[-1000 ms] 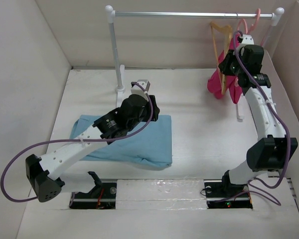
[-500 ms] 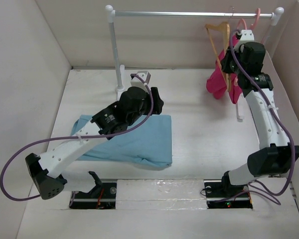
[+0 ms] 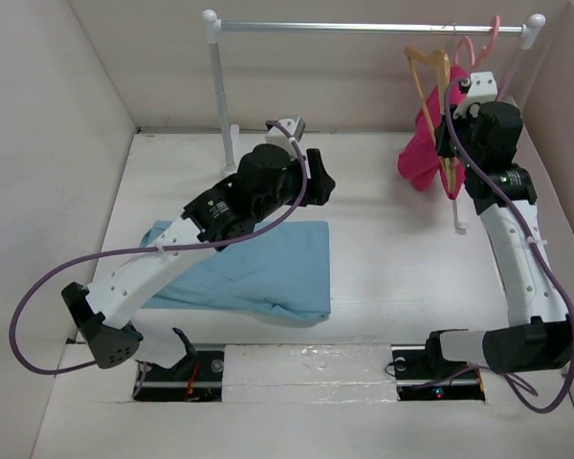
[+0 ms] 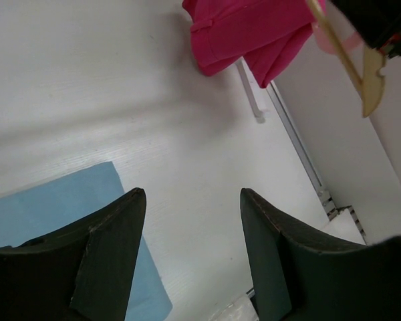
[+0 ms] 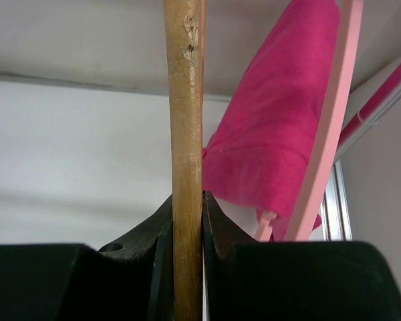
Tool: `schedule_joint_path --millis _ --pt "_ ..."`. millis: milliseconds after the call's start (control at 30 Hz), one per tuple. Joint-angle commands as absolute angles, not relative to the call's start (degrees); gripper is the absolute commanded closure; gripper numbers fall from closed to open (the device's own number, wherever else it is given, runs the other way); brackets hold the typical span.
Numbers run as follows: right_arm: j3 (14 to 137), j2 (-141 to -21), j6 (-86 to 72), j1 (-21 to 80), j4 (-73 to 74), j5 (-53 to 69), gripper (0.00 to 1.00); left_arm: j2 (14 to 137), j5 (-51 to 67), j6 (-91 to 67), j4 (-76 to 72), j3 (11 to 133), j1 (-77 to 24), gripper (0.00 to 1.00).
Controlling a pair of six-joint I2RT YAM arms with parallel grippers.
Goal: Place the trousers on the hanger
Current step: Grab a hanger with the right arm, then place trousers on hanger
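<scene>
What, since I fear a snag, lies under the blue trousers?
The trousers lie flat on the white table; only table shows around their edges. Whatever is beneath the cloth is covered, and the left arm hides part.

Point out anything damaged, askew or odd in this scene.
The wooden hanger, clamped in the right gripper, has a chipped, splintered patch near the top of its bar in the right wrist view. Nothing else stands out; the trousers lie flat.
</scene>
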State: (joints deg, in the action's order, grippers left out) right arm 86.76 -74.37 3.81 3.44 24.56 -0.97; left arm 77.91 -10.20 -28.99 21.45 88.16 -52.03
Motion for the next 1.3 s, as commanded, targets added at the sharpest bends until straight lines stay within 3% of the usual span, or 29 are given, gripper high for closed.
schedule_joint_path --millis 0,333,600,1133,1267 --pt "83.6 -70.7 5.4 4.0 20.6 -0.4 1.0 78.7 -5.9 -30.1 20.5 92.6 -52.0 0.45" --pt "65.6 -59.2 6.5 9.7 21.0 -0.6 1.0 88.5 -3.5 -32.7 17.7 101.9 -54.8 0.4" --pt "48.5 -52.5 3.8 17.0 19.6 -5.6 1.0 95.4 -5.0 -38.8 9.6 98.7 -55.9 0.36" --pt "40.1 -50.4 -2.1 29.0 17.5 -14.7 1.0 109.6 -12.1 -47.9 11.2 102.7 -55.9 0.35" --pt "40.1 -52.0 -2.9 32.7 18.1 -16.8 1.0 113.0 -12.2 -47.9 12.2 106.1 -55.9 0.43"
